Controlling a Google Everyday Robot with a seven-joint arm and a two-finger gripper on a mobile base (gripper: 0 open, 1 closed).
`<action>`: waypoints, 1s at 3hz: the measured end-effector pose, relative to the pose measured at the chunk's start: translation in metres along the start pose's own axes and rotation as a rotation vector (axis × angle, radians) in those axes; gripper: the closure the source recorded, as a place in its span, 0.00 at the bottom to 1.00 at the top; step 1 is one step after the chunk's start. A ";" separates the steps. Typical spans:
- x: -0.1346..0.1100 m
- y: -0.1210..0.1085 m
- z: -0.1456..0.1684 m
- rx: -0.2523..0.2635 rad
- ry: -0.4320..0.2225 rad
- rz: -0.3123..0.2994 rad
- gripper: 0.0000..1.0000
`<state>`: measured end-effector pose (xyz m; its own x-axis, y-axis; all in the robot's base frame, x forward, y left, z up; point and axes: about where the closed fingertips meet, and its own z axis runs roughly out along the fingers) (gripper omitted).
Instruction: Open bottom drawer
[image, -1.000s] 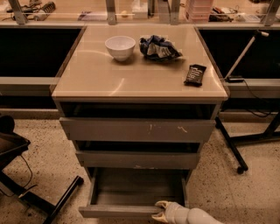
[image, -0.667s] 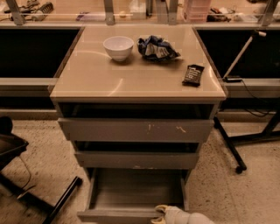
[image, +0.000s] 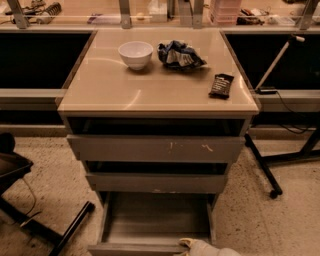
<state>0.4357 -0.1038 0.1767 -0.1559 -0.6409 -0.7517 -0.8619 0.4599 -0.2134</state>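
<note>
Pale gripper (image: 193, 244) at the bottom edge of view, at the front lip of the bottom drawer (image: 157, 220), its grip impossible to tell, drawer pulled well out below two grey fronts, plain flat front, shallow grey box inside, white bowl (image: 135, 53) on the cabinet top (image: 150, 90).

Hi front cam, gripper (image: 189, 244) btm edge

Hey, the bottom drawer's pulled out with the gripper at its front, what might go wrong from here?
1. The bottom drawer is out well past the two above; further pulling might run it off its rails.
2. The gripper sits right of centre on the drawer front, so the pull may skew the drawer.
3. A black leg lies on the floor close to the drawer's left front corner and might get bumped.
</note>
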 end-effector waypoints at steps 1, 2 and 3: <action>-0.003 0.000 -0.003 0.000 0.000 0.000 0.82; -0.003 0.000 -0.003 0.000 0.000 0.000 0.59; -0.003 0.000 -0.003 0.000 0.000 0.000 0.36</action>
<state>0.4348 -0.1041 0.1806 -0.1558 -0.6408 -0.7517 -0.8620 0.4599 -0.2134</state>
